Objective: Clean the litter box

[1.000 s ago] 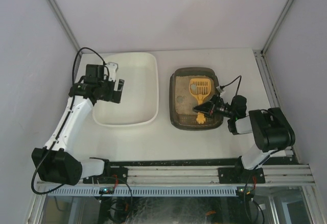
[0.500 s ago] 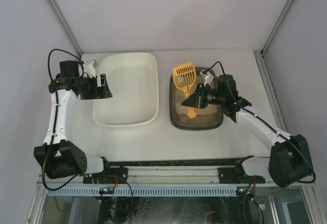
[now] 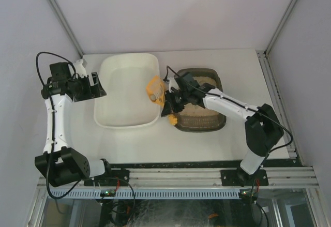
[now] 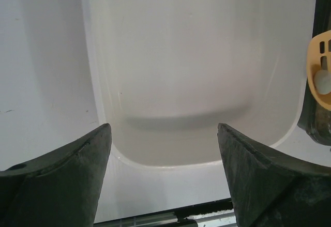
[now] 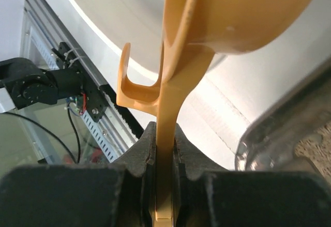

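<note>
Dark grey-brown rectangular litter box (image 3: pixel 201 127), rounded corners, resting flat at 3 o'clock of table (image 3: pixel 243 66) centre, long axis 12-to-6, holding beige sandy litter (image 3: pixel 200 115).

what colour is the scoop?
Yellow-orange. The scoop shows best in the right wrist view.

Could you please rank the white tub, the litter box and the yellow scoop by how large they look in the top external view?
Largest: white tub.
Then: litter box, partly covered by the right arm.
Smallest: yellow scoop.
</note>
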